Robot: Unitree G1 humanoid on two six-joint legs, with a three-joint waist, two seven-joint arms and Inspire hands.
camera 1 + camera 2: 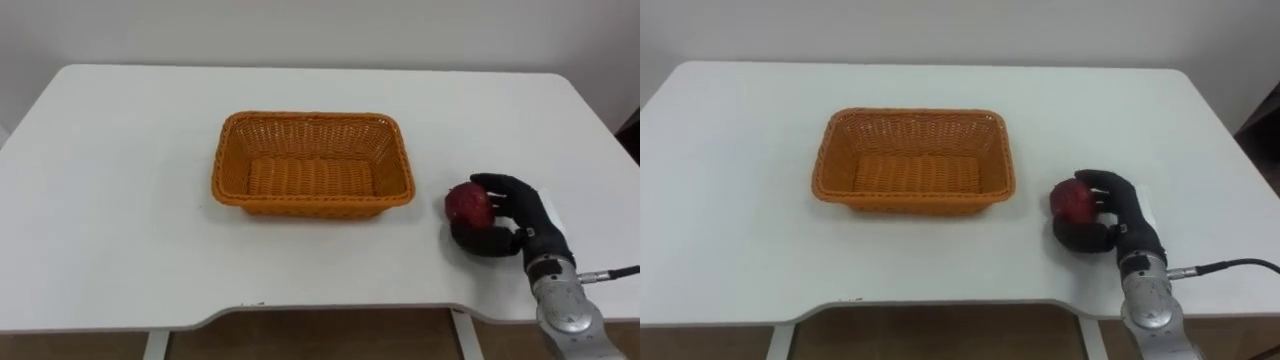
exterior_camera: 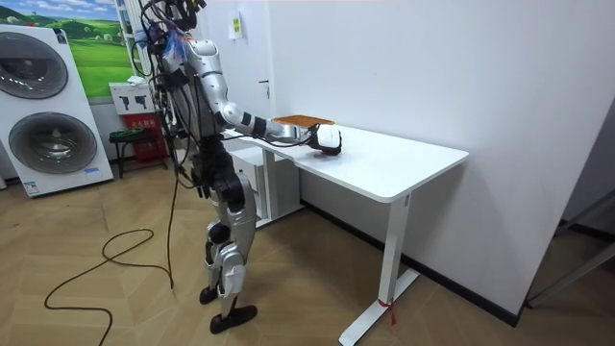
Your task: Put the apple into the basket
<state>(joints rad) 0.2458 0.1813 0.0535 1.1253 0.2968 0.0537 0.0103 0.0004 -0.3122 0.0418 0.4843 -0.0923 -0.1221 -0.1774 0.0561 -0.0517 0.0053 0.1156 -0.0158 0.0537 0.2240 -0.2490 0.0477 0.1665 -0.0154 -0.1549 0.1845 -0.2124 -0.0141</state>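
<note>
Red apple point(image 1: 467, 204) apparently clasped inside right hand's point(image 1: 527, 216) curled fingers point(image 1: 497, 183)

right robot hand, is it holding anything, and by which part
The right robot hand is curled round the round red apple from its right side, with its fingers over the top and its thumb low on the near side.

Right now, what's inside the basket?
Nothing: the basket shows only bare woven floor. Its near wall hides the strip just behind it. The apple is outside, to its right, the right hand curled round it.
</note>
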